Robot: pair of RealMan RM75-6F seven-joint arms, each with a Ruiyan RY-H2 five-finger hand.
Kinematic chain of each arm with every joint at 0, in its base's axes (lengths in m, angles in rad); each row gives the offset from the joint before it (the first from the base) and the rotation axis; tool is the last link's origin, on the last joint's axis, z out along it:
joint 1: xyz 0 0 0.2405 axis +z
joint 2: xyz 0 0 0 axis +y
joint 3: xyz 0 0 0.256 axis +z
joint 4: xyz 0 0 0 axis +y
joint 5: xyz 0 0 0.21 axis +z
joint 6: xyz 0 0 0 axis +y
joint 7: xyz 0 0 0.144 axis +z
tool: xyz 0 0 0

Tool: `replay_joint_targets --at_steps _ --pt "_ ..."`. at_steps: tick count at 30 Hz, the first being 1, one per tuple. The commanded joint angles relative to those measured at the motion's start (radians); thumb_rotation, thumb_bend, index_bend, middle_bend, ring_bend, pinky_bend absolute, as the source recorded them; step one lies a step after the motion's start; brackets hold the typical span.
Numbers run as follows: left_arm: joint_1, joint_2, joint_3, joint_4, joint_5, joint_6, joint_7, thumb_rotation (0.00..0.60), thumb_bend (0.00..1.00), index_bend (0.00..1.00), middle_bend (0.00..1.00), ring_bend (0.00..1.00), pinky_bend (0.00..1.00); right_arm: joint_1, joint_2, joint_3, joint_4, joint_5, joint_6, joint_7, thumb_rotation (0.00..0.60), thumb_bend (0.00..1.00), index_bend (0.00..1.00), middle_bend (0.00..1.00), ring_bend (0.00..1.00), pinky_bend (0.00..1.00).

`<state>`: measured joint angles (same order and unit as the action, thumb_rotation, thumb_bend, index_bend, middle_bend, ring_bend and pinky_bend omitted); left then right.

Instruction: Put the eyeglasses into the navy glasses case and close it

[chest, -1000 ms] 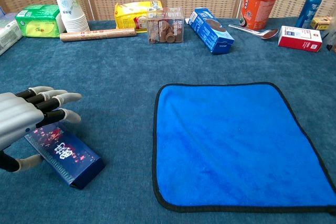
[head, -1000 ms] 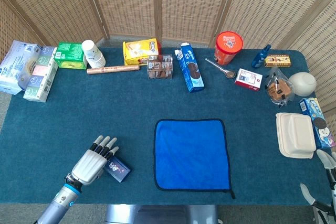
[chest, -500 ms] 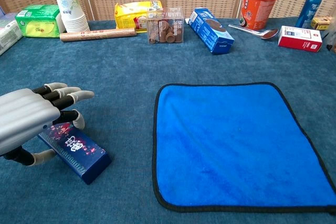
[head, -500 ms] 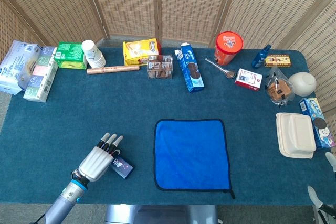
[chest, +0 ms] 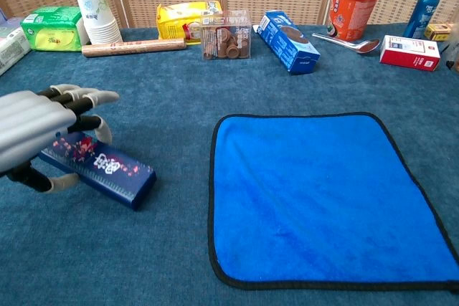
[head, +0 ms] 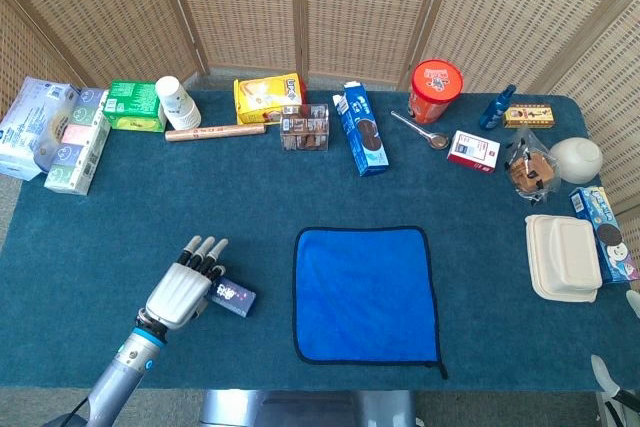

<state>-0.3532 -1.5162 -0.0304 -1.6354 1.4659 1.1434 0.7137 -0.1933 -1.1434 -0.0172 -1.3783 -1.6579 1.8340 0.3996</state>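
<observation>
left hand [chest: 39, 134] is loosely wrapped over one end of the navy glasses case [chest: 100, 170] left of the blue cloth [chest: 323, 191], so honestly it could pivot or slip out if lifted

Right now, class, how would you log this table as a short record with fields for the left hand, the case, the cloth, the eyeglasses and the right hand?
left hand: silver five-finger left hand grips one end of the case, fingers over its top, thumb below
case: navy glasses case with pink floral print, closed, held end raised, far end on the teal table cover
cloth: bright blue square cloth with black edging, flat, bare, apart from the case
eyeglasses: none visible in either view
right hand: only white fingertips at the head view's lower right corner; state unclear
</observation>
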Motion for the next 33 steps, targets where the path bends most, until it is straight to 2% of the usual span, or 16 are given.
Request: replay_joint_targets --at_steps 1,11,21,26,31,33 --pt "-0.013 0.005 -0.029 0.004 -0.038 0.000 -0.013 0.599 0.27 0.51 0.00 0.00 0.04 0.000 -0.002 0.001 0.003 0.001 -0.002 0.001 0.211 0.35 0.00 0.12 0.00 0.13" --pt "-0.040 -0.033 -0.080 0.084 -0.159 -0.014 -0.033 0.600 0.27 0.49 0.00 0.00 0.04 0.000 -0.002 0.003 0.002 0.002 -0.006 0.000 0.217 0.35 0.00 0.12 0.00 0.13" --pt "-0.075 -0.112 -0.085 0.144 -0.203 -0.025 -0.056 0.600 0.27 0.46 0.00 0.00 0.04 0.004 0.005 0.004 -0.023 -0.008 -0.009 -0.025 0.217 0.35 0.00 0.12 0.00 0.13" --pt "-0.086 -0.111 -0.078 0.133 -0.198 -0.019 -0.062 0.599 0.26 0.33 0.00 0.00 0.04 0.002 0.005 0.002 -0.030 -0.007 -0.010 -0.030 0.218 0.35 0.00 0.12 0.00 0.13" --pt "-0.084 -0.079 -0.061 0.097 -0.209 -0.013 -0.037 0.600 0.26 0.05 0.00 0.00 0.02 0.005 0.006 0.005 -0.036 -0.008 -0.012 -0.037 0.215 0.35 0.00 0.12 0.00 0.13" --pt "-0.082 -0.064 -0.054 0.080 -0.209 -0.006 -0.035 0.599 0.27 0.00 0.00 0.00 0.02 0.008 0.008 0.007 -0.041 -0.010 -0.014 -0.043 0.216 0.35 0.00 0.12 0.00 0.13"
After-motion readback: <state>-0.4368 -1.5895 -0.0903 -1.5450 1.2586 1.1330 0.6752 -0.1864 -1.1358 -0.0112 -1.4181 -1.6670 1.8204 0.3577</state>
